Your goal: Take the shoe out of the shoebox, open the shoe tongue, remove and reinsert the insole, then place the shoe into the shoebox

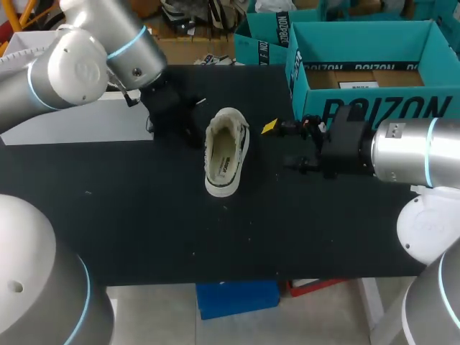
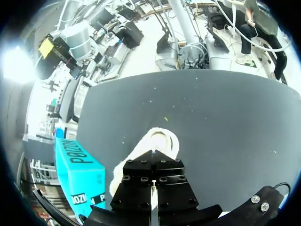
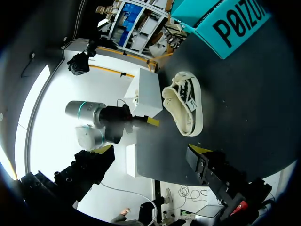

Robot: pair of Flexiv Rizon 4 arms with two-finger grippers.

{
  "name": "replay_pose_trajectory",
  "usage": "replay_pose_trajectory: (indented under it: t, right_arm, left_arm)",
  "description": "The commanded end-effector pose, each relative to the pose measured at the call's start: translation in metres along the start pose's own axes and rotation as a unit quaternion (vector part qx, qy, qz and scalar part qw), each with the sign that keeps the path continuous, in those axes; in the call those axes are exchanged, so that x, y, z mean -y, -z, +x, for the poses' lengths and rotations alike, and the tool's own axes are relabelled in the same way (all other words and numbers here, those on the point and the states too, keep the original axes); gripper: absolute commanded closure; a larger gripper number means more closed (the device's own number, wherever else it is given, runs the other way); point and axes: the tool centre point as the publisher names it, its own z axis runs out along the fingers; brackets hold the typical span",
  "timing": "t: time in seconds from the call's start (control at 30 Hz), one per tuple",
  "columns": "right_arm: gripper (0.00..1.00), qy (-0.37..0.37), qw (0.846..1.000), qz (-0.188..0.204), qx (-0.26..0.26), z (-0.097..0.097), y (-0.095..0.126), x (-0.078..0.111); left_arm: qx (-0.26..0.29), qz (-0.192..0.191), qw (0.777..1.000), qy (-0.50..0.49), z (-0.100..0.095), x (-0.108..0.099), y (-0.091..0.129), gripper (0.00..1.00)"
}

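Note:
A cream low-top sneaker (image 1: 225, 152) lies upright on the black table, its opening facing up and the insole showing inside. My left gripper (image 1: 192, 129) sits just off the shoe's left side, shut with nothing between its fingers; from its own wrist the shoe (image 2: 160, 138) lies right beyond the closed fingers (image 2: 154, 155). To the right of the shoe, my right gripper (image 1: 282, 147) stands open and empty. In its wrist view the shoe (image 3: 184, 108) lies ahead of the spread fingers (image 3: 150, 150). The teal shoebox (image 1: 363, 100) stands open at the back right.
Behind the shoebox stands a second teal box (image 1: 260, 39). A white box (image 1: 79, 118) sits on the table at the back left, under my left arm. The shoebox (image 3: 230, 21) (image 2: 77, 165) walls off the table's right rear.

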Motion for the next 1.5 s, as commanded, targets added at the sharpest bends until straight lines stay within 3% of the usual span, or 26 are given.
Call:
replay_pose_trajectory:
  t: [0.03, 0.3, 0.57, 0.97, 1.23, 1.5]
  right_arm:
    - [0.0, 0.0, 1.0, 0.0, -0.001, 0.0, -0.001, 0.0]
    - [0.0, 0.0, 1.0, 0.0, -0.001, 0.0, -0.001, 0.0]
    - [0.0, 0.0, 1.0, 0.0, -0.001, 0.0, -0.001, 0.0]
    - [0.0, 0.0, 1.0, 0.0, -0.001, 0.0, -0.001, 0.0]
    - [0.0, 0.0, 1.0, 0.0, -0.001, 0.0, -0.001, 0.0]
    - [0.0, 0.0, 1.0, 0.0, -0.001, 0.0, -0.001, 0.0]
  left_arm:
    - [0.061, -0.008, 0.998, 0.022, 0.01, 0.0, 0.01, 1.0]
    - [0.15, -0.006, 0.982, 0.115, 0.007, -0.028, 0.021, 1.0]
    - [0.204, -0.028, 0.963, 0.177, -0.011, -0.077, 0.024, 1.0]
    - [0.181, -0.054, 0.967, 0.168, -0.049, -0.117, 0.003, 1.0]
    - [0.172, -0.051, 0.97, 0.161, -0.061, -0.119, -0.01, 1.0]
    - [0.167, -0.034, 0.973, 0.158, -0.052, -0.102, -0.022, 1.0]
